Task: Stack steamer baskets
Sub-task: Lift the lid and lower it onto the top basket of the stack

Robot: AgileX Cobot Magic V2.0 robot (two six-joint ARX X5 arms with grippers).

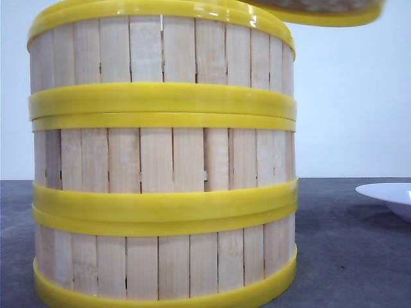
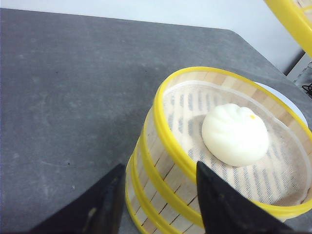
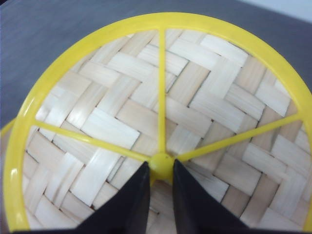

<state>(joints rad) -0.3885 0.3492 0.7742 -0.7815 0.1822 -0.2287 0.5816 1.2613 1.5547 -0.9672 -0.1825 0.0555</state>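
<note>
Three round bamboo-slat steamer baskets with yellow rings (image 1: pixel 164 160) are already standing stacked left of centre, a white bun (image 2: pixel 235 134) sitting in the top one; left gripper (image 2: pixel 158 204) is hovering beside, fingers parted, empty; right gripper (image 3: pixel 161 195) is pinching the yellow-rimmed woven lid (image 3: pixel 161 122) by its knob, not yet seated

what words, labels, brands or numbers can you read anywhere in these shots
None: no readable text appears in any view.
The stack of pale bamboo-slat steamer baskets with glossy yellow rings bears no print.
The round white steamed bun in the top basket has only a small yellow dot, not a character.
The round woven bamboo lid with yellow spokes, gripped at its hub by the right tool, is unmarked.
The shallow white plate is plain.
</note>
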